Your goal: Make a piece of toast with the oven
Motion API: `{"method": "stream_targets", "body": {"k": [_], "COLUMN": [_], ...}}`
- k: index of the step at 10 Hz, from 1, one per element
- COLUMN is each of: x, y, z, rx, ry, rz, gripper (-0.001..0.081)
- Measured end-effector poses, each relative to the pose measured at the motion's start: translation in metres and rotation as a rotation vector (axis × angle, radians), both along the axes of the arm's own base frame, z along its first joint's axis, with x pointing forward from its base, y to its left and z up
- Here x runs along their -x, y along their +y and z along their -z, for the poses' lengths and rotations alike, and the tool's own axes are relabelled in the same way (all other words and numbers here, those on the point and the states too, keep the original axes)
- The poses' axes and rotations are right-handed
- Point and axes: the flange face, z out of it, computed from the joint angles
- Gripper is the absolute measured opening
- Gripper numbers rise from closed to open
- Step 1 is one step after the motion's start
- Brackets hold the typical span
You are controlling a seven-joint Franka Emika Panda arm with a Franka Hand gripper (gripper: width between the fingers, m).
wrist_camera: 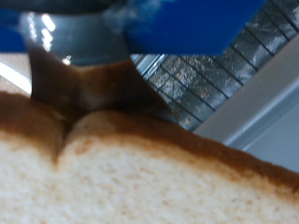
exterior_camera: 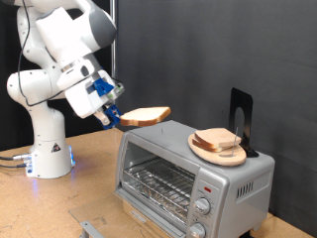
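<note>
My gripper is shut on the piece of toast, a pale slice with tan-brown crust, and holds it level in the air above the oven's upper left corner. The silver-grey oven stands on the wooden table with its glass door down and its wire rack showing. In the wrist view the toast fills the lower half, a dark finger presses on its crust, and the oven's wire rack shows beyond it.
A round wooden plate with more bread slices sits on the oven's top. A thin black upright stand rises behind the plate. Round knobs are on the oven's front right. The robot's white base stands at the exterior view's left.
</note>
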Motion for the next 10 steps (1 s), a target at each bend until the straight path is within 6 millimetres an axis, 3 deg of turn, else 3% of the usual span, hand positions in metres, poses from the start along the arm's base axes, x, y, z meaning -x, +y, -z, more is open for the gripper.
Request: {"method": "stream_targets", "body": {"k": [5,10], "x": [0.009,0.019], "y": [-0.012,-0.038], "z": [0.01,0.07], "rx": [-0.043,-0.009], "ry": [-0.033,-0.002], "rz": [0.028,0.004], "gripper": [0.04,0.04]}}
